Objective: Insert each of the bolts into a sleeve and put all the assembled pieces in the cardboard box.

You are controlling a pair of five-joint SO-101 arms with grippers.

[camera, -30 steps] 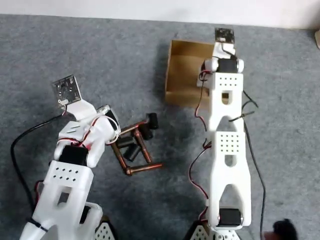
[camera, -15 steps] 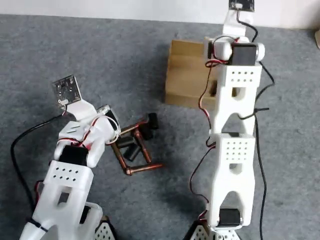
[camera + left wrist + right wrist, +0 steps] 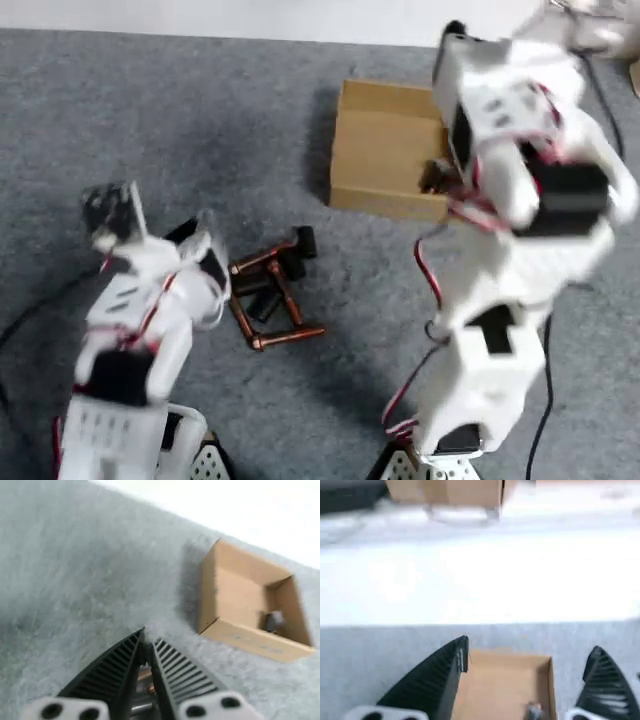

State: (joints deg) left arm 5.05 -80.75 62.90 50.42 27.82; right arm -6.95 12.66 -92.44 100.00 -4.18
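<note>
The cardboard box point(image 3: 378, 150) lies open on the grey carpet at the back, with a dark assembled piece point(image 3: 434, 176) in its right end. Several copper bolts and black sleeves point(image 3: 272, 290) lie in a heap at the centre left. My left gripper point(image 3: 216, 270) is at the heap's left edge. In the left wrist view its fingers point(image 3: 172, 667) are pressed almost together, and a copper bolt point(image 3: 145, 674) shows in the gap. My right gripper point(image 3: 530, 647) is open and raised above the box point(image 3: 507, 685), with nothing between its fingers. The piece point(image 3: 535, 711) lies below it.
The right arm point(image 3: 520, 150) is raised high and overhangs the box's right side. Bare carpet stretches between the heap and the box and along the left. A pale floor lies beyond the carpet's far edge.
The right arm has lifted up and back from the box. The left arm has shifted a little to the left at the heap, and the heap lies as before.
</note>
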